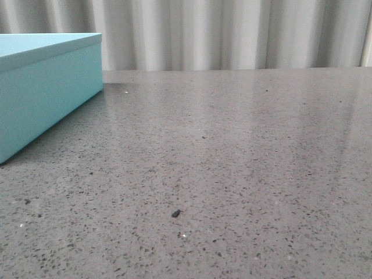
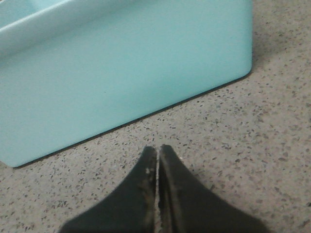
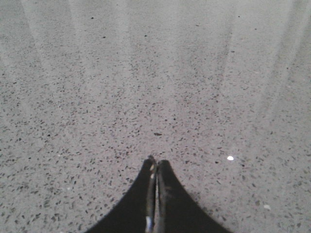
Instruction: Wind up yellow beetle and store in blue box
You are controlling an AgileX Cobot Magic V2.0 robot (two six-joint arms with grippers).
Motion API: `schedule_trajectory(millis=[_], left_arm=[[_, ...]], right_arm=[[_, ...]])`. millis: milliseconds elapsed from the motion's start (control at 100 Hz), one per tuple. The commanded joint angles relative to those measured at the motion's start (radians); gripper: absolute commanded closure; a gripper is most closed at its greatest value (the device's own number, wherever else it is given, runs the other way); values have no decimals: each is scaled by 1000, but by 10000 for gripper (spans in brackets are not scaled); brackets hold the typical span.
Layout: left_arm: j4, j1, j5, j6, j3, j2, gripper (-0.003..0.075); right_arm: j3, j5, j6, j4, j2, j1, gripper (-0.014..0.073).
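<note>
Both grippers, left (image 2: 158, 150) and right (image 3: 156, 162), are held closed, empty; beside the box (image 1: 46, 93) no beetle is seen; stowed or absent is unsettled.

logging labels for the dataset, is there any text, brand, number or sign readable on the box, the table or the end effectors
None: no word, label, brand, number or sign can be read in these pictures.
blue box: plain faces, no print in the front or left wrist view.
table: speckled stone, only flecks and one small dark crumb.
left end effector and right end effector: plain black, both closed, no markings.
</note>
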Motion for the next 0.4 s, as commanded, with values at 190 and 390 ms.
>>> schedule_trajectory(millis=[190, 390], left_arm=[[-10, -7, -41, -8, 26, 13, 741], [-10, -7, -46, -8, 26, 13, 741]], right_arm=[[32, -38, -10, 0, -16, -7, 646], [32, -38, -10, 0, -16, -7, 646]])
